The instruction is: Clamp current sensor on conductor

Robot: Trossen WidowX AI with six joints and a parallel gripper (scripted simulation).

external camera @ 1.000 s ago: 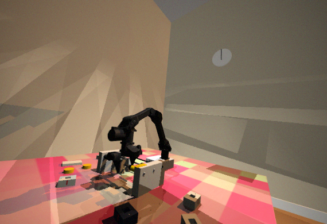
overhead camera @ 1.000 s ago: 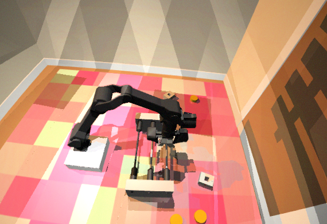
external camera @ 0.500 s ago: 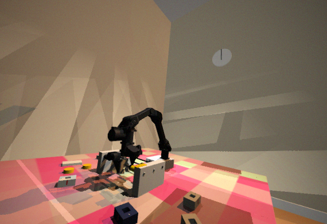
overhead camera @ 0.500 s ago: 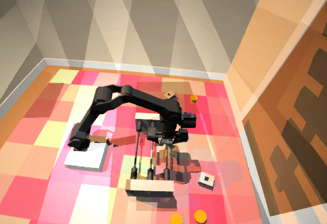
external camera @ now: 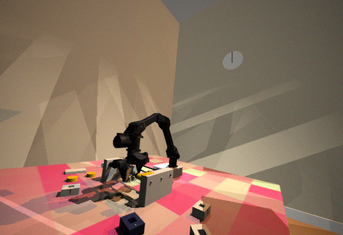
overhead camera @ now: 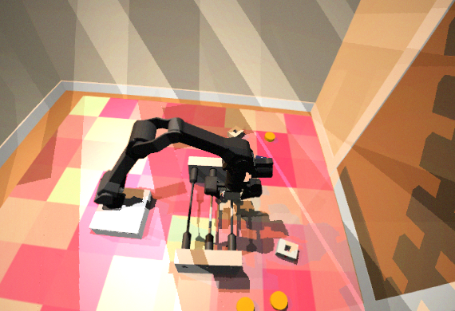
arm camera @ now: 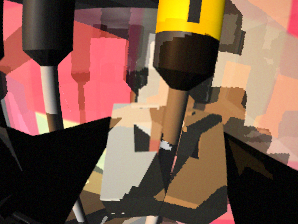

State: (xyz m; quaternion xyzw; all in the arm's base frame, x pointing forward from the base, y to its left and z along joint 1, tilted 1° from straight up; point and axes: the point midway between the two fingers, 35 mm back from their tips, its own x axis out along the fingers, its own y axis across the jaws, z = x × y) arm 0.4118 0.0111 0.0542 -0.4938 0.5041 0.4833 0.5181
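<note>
The current sensor [arm camera: 116, 170] is a pale, shaded block between the two black fingers in the wrist view. A conductor [arm camera: 176, 107] [overhead camera: 231, 219] runs into its middle; it is the right-hand one of three in the top view. A yellow sleeve [arm camera: 187, 17] [external camera: 146, 174] with a dark mark sits on this conductor; no word is readable. My gripper [arm camera: 164, 129] [external camera: 132, 174] is shut on the sensor, one finger on each side. Shadows hide the sensor's seam and arrow, and I cannot tell whether it is latched. The arm covers much of it in the top view.
The rack's end blocks [overhead camera: 209, 258] [external camera: 156, 187] hold the conductors; another conductor [arm camera: 50, 90] stands close to the left. Blocks with square holes [overhead camera: 282, 255] [external camera: 70, 193], a dark blue block [external camera: 128, 224] and yellow discs [overhead camera: 270, 136] [external camera: 71, 179] lie around the rack.
</note>
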